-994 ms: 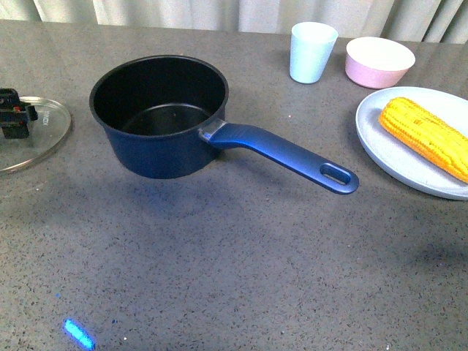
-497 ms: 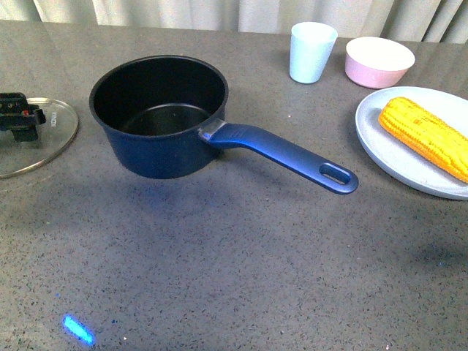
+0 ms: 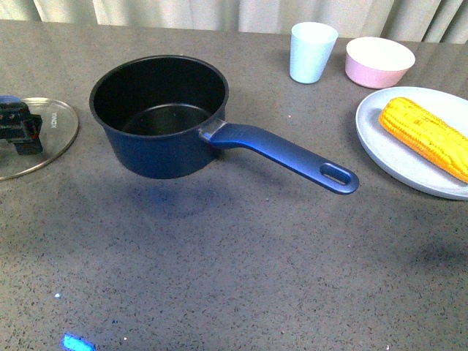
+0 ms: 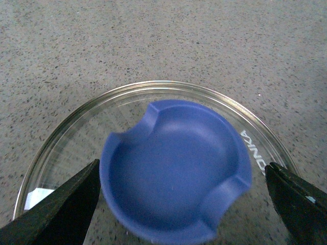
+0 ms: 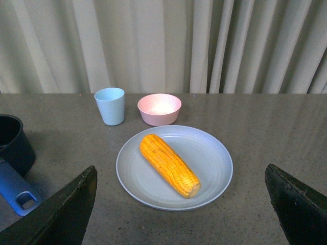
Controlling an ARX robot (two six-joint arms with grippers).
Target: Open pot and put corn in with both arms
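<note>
The navy pot stands open on the grey table, black inside, its long handle pointing to the right front. Its glass lid lies flat at the far left, with the blue knob up. My left gripper is open just above the knob, its fingers either side of it and apart from it. The corn lies on a pale plate at the right. My right gripper is open and empty, short of the plate and corn.
A pale blue cup and a pink bowl stand at the back right, behind the plate. A curtain hangs behind the table. The pot's handle shows at the edge of the right wrist view.
The left gripper has let go of the lid and drawn back a little towards the front; the blue knob now shows behind it. The lid lies in the same place as a second ago. Pot and corn have not moved.
</note>
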